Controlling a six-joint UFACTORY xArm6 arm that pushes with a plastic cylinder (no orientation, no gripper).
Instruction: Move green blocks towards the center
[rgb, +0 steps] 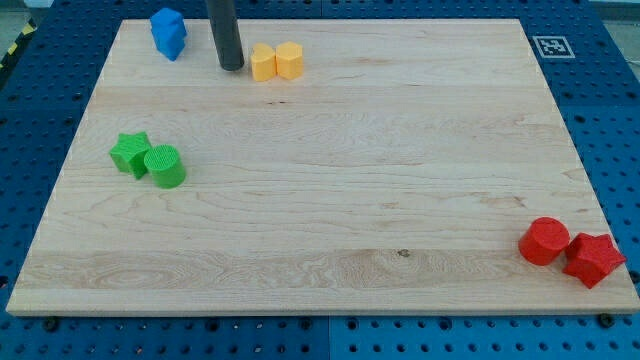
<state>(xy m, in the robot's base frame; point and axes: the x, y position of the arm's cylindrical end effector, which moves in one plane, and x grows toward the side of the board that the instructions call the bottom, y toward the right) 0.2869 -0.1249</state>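
The arm carries no pincer at all, only a straight dark rod, so there is nothing to stand wide or narrow and nothing is held. My tip rests on the wooden board close to its far edge, at about eleven o'clock from the board's middle.

The task's things lie well apart from it. The green star-shaped block and the green cylinder sit together near the view's left edge of the board, at roughly nine o'clock from the middle. The two touch, with the cylinder at about four o'clock from the star. From my tip, the green pair lies at about seven o'clock, with bare wood between them and the rod.

Nearer the rod, two yellow blocks stand side by side and touching, just beside my tip at three o'clock; their exact shapes are hard to make out. Two touching blue blocks sit at about ten o'clock from my tip, near the board's far left corner.

A red cylinder and a red star-like block touch each other at the board's near right corner, at around four o'clock from the middle. A small black-and-white marker is fixed at the far right corner.
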